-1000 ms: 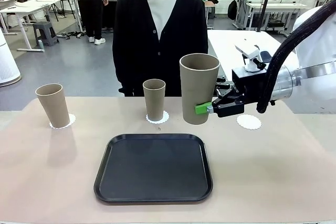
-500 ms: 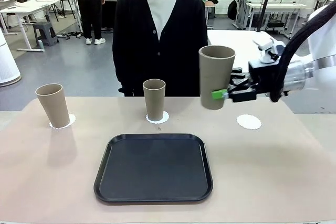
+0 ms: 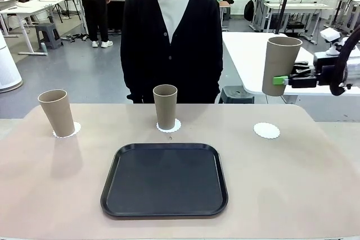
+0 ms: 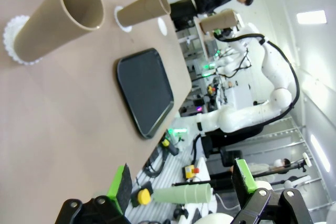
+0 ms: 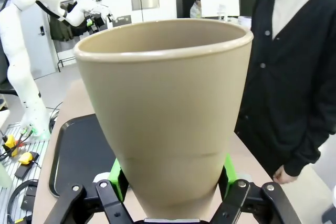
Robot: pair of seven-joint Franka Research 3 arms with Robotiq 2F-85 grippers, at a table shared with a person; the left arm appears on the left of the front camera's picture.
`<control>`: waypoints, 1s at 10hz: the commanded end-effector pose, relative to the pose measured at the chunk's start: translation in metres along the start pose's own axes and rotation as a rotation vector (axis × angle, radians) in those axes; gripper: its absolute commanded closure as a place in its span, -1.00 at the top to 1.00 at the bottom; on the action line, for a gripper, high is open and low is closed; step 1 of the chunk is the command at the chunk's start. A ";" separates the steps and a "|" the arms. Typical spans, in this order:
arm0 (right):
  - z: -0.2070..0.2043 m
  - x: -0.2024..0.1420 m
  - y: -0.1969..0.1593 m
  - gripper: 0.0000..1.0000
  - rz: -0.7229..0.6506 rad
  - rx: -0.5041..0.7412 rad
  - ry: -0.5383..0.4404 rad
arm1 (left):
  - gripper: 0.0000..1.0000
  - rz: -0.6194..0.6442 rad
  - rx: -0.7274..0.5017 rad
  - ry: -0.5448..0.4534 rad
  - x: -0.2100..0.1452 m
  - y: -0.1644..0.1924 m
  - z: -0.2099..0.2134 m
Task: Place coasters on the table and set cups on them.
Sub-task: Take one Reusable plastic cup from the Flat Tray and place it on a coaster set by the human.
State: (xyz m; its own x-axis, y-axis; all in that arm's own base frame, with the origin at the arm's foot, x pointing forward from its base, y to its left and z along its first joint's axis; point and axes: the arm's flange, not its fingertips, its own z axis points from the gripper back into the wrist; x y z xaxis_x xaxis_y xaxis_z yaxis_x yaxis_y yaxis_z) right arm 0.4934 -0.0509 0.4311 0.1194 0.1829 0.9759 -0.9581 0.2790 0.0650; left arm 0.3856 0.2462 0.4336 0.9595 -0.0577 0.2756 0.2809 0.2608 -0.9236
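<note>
Front view: right gripper (image 3: 284, 80) clamps the third cup (image 3: 279, 66) high at 2 o'clock over the table (image 3: 292, 178), above a bare coaster (image 3: 266, 130). Left wrist view adds the left gripper (image 4: 181, 184), jaws wide and empty, beside the tray (image 4: 145, 95)

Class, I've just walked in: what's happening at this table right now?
The right gripper holds a tall tan tumbler upright in the air, above a bare white scalloped paper coaster. Two matching tumblers already stand on coasters on the beige table. The black tray lies empty; the left gripper hangs open, and a person watches.
</note>
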 end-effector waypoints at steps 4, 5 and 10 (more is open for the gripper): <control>0.033 0.011 0.006 0.62 -0.007 -0.081 0.012 | 1.00 -0.004 0.000 -0.006 -0.001 -0.002 0.000; 0.028 -0.001 -0.002 0.62 0.003 -0.034 0.009 | 1.00 -0.004 0.000 -0.006 -0.001 -0.002 0.000; 0.019 -0.013 -0.015 0.62 0.061 0.044 0.026 | 1.00 -0.004 0.000 -0.006 -0.001 -0.002 0.000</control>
State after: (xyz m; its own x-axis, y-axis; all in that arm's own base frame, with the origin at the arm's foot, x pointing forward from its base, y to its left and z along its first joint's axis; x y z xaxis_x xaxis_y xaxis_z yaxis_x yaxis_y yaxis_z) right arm 0.4888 -0.0737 0.4314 0.0946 0.2069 0.9738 -0.9588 0.2823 0.0331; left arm 0.3858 0.2459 0.4336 0.9595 -0.0585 0.2756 0.2812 0.2606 -0.9236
